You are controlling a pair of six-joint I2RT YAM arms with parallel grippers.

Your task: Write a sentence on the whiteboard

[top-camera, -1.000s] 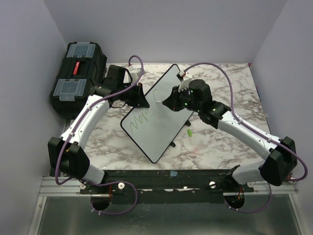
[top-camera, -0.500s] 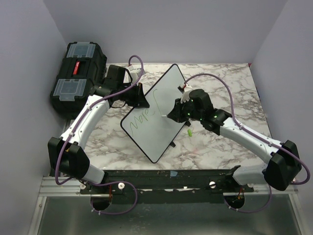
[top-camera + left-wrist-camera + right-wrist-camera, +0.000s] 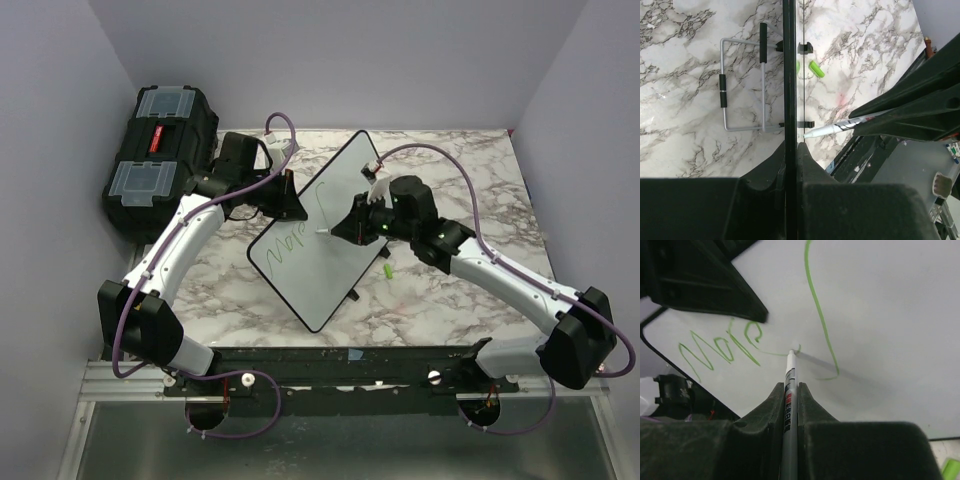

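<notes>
The whiteboard [image 3: 312, 275] stands tilted on the marble table, and my left gripper [image 3: 288, 203] is shut on its upper-left rim. In the left wrist view the board shows edge-on as a black rim [image 3: 790, 75] between my left gripper's [image 3: 791, 146] jaws. My right gripper [image 3: 347, 226] is shut on a white marker [image 3: 789, 390], whose tip touches the board face [image 3: 880, 315] just right of the green handwritten word. The sentence [image 3: 720, 347] is one green word plus a long curved stroke [image 3: 815, 305].
A black toolbox [image 3: 160, 150] with clear lid compartments sits at the back left. A green marker cap [image 3: 386, 270] lies on the table right of the board. The board's wire stand [image 3: 742, 85] sticks out behind it. Grey walls close in the table.
My right gripper has carried the marker down the board, so the tip now sits near the end of the green word. The left arm and the board have stayed put.
</notes>
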